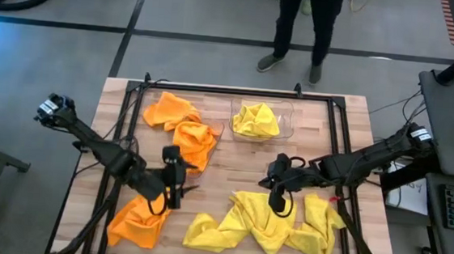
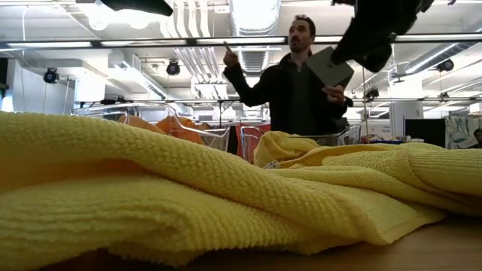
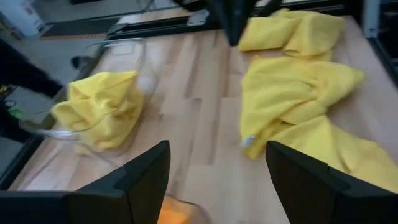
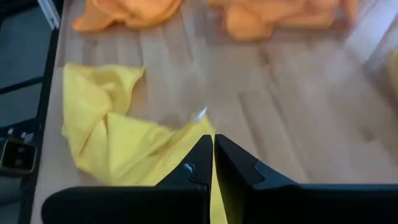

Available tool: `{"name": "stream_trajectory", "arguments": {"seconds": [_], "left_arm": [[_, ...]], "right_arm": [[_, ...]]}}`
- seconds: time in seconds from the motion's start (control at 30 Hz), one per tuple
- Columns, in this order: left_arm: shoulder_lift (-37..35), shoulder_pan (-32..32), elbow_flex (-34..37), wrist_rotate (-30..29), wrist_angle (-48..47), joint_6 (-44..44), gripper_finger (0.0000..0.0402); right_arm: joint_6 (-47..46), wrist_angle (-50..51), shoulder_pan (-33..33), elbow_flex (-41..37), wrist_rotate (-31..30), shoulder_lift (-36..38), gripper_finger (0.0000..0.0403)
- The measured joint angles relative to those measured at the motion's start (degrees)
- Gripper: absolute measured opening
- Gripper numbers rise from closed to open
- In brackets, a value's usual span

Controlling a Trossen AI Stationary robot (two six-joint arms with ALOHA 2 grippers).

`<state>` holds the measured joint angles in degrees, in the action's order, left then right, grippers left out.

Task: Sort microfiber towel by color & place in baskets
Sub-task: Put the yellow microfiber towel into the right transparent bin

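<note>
Yellow towels (image 1: 264, 223) lie in a crumpled row along the near edge of the wooden table (image 1: 232, 164), filling the foreground of the low view (image 2: 188, 196). One more yellow towel (image 1: 256, 119) sits bunched inside the clear basket (image 1: 286, 115) at the far edge of the table, right of centre. Beside that basket, to its left, a second clear basket (image 1: 217, 134) holds an orange towel (image 1: 196, 143), with another orange towel (image 1: 170, 109) draped over its far left side onto the table. A further orange towel (image 1: 138, 221) lies at the near left corner of the table. The left gripper (image 1: 180, 190) hangs over the table between the orange towel in the second basket and the near left orange towel, its fingers (image 3: 146, 177) spread wide with nothing between them. The right gripper (image 1: 278, 202) is over the middle of the yellow row, its fingers (image 4: 199, 163) pressed together; the wrist view shows yellow cloth just below their tips, but whether any fabric is pinched cannot be told. A person (image 1: 302, 23) stands on the floor beyond the far edge of the table, and appears in the low view (image 2: 294, 83) with one hand raised.
</note>
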<state>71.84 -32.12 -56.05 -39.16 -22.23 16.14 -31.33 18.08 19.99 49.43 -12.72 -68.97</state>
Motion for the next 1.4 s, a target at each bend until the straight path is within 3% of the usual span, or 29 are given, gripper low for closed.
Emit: {"name": "stream_trajectory", "arguments": {"seconds": [0.3, 0.6, 0.8, 1.27, 1.4], "left_arm": [[5.94, -5.93, -0.26, 0.08, 3.81, 2.28, 0.0247], [8.08, -6.34, -0.26, 0.04, 4.51, 4.39, 0.0247], [8.06, -6.34, -0.26, -0.69, 5.02, 4.56, 0.0247], [9.87, -6.31, -0.28, -0.88, 6.0, 6.06, 0.0247], [9.94, -6.31, -0.28, -0.9, 6.18, 6.06, 0.0247]], "right_arm": [[-8.68, 5.33, 0.39, 0.0, 2.87, -2.06, 0.0013], [-14.64, 18.91, -1.69, 2.61, 2.06, 0.02, 0.0013], [-16.97, 18.93, -1.36, 2.78, 6.18, -0.47, 0.0013], [-36.67, 19.35, 11.05, 2.8, 10.92, -2.99, 0.0013], [-43.04, 21.67, 13.57, 2.8, 14.7, -3.94, 0.0013]]}}
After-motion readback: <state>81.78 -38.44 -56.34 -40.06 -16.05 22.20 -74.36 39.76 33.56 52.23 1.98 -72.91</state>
